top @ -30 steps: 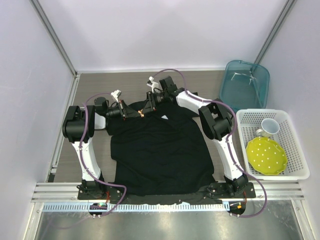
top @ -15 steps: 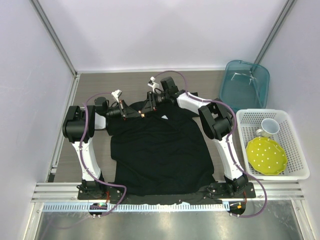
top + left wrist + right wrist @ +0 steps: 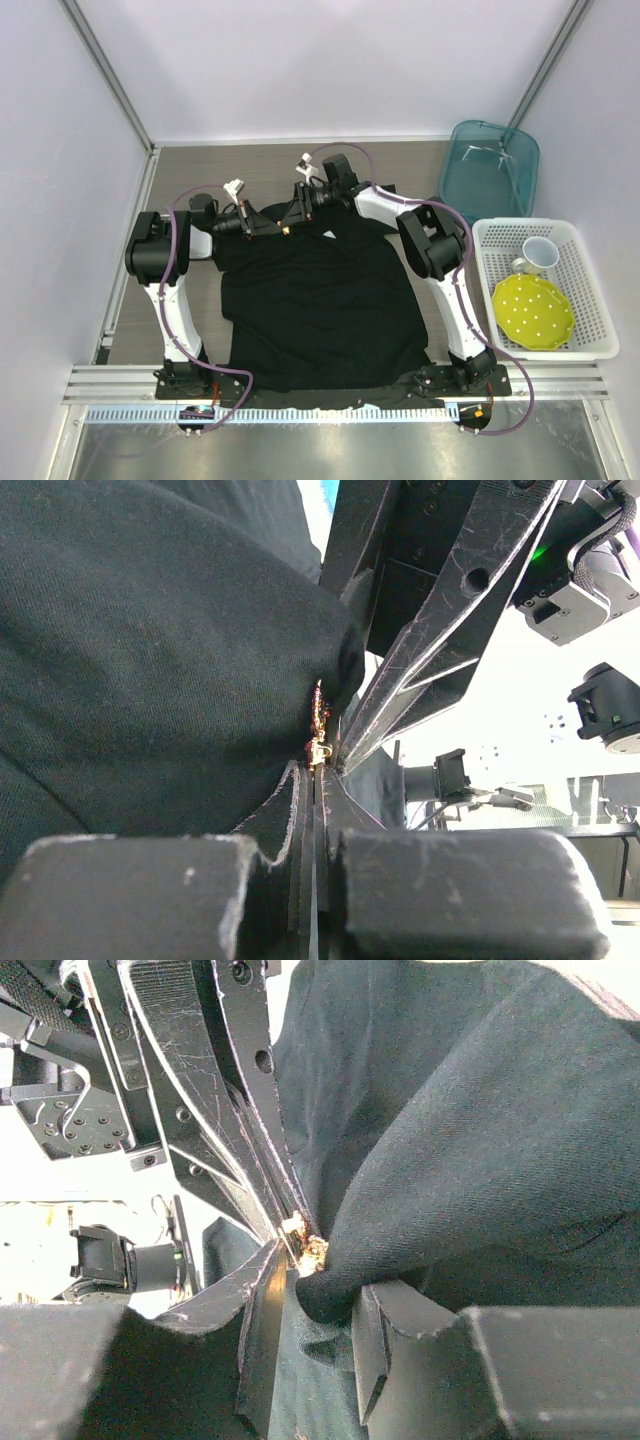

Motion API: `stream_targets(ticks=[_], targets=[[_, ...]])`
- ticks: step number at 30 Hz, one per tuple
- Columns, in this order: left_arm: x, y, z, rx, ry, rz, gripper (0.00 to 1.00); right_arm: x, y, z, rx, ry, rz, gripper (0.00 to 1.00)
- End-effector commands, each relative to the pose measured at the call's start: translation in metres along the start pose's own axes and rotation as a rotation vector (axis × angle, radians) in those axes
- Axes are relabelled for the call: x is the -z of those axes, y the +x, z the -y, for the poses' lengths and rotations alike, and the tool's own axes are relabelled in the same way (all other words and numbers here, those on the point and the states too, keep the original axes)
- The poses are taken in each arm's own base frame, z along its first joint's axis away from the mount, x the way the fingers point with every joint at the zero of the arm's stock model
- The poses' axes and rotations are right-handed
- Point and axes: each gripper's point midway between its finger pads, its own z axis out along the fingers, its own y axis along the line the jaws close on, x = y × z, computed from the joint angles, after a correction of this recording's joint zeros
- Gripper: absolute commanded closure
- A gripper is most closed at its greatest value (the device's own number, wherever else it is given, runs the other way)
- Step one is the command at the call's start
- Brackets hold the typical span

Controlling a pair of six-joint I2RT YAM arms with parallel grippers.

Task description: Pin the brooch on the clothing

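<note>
The clothing, a black T-shirt (image 3: 320, 300), lies flat on the table with a small white label (image 3: 328, 233) on the chest. Both grippers meet at its collar. My left gripper (image 3: 275, 229) is shut on the brooch (image 3: 318, 730), a tiny red-gold pin at its fingertips (image 3: 320, 770), pressed against a bulge of shirt fabric (image 3: 150, 660). My right gripper (image 3: 292, 214) faces it from the other side. Its jaws (image 3: 325, 1275) stand apart, with a fold of the shirt (image 3: 480, 1140) lying loosely between them, just below the brooch (image 3: 308, 1245).
A teal bin (image 3: 492, 165) stands at the back right. A white basket (image 3: 590, 290) on the right holds a yellow plate (image 3: 533, 312) and a white mug (image 3: 540, 255). White walls enclose the table on three sides.
The right gripper's jaws have spread a little around the shirt fold. Both arms have stayed almost in place at the collar, and the left gripper stays shut.
</note>
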Motion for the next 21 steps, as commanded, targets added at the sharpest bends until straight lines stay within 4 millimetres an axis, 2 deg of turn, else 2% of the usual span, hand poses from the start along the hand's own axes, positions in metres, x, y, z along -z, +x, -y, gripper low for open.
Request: stream_targets(ticks=[1,8,16,21], targets=[[-0.010,-0.005,0.010,-0.078,0.028,-0.007,0.98,-0.001,-0.011,-0.044,0.077,-0.133,0.010,0.63],[-0.010,-0.007,0.011,-0.083,0.028,-0.004,0.98,-0.002,-0.007,-0.041,0.070,-0.140,-0.007,0.70],[-0.010,-0.006,0.011,-0.083,0.028,-0.004,0.98,-0.002,0.010,-0.032,0.108,-0.102,-0.078,0.73],[-0.011,-0.007,0.010,-0.083,0.027,-0.003,0.98,-0.003,0.015,-0.033,0.144,-0.097,-0.108,0.74]])
